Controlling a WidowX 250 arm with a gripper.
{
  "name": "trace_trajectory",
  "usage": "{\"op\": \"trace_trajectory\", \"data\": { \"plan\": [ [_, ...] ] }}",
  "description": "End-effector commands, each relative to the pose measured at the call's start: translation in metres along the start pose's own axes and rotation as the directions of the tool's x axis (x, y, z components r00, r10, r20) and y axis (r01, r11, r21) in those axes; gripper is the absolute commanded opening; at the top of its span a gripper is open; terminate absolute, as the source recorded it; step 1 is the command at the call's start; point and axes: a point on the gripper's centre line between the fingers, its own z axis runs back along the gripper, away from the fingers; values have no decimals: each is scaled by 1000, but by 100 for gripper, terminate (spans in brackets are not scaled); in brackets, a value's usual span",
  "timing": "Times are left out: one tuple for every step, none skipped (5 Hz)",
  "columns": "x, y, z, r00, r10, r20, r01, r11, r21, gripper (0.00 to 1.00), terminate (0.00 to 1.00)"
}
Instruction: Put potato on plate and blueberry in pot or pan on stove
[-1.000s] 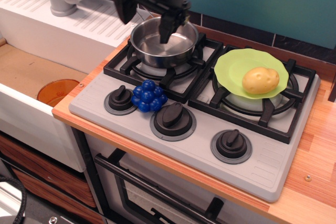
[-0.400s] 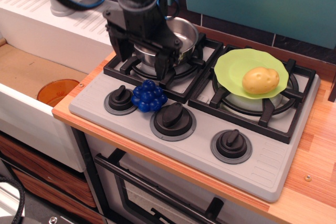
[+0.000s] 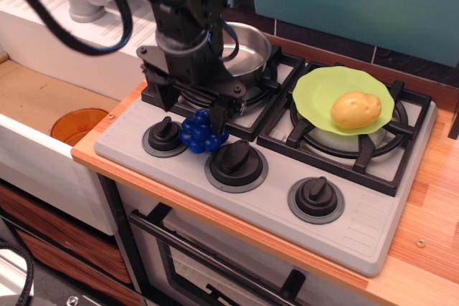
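The blueberry (image 3: pixel 201 132) sits on the grey stove (image 3: pixel 358 231) deck, between the left knob (image 3: pixel 166 134) and the middle knob (image 3: pixel 236 160), just in front of the left burner grate. The gripper (image 3: pixel 192 106) hangs right over it with its two black fingers (image 3: pixel 218 112) spread wide, one at each side of the cluster's upper part; the right fingertip is at the berries' top edge, but I can't tell if it actually touches. Nothing is gripped.

Behind the arm, the pot (image 3: pixel 244 48) stands on the left burner, with much of its left side hidden by the arm. On the right burner lies the plate (image 3: pixel 323 91) with the potato (image 3: pixel 356 109) resting on it. Off to the left, an orange dish (image 3: pixel 79 125) lies in the sink, partly cut off by the sink's edge.
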Motion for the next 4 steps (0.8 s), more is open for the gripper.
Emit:
{"op": "trace_trajectory", "data": {
  "plan": [
    [9,-10,-7,997,15,81,-14,1000,-14,100,0],
    [10,-10,-17,995,9,102,-7,1000,-21,100,0],
    [11,-10,-21,994,7,107,-4,1000,-22,100,0],
    [10,-11,-21,994,28,108,-26,1000,-15,0,0]
  ]
}}
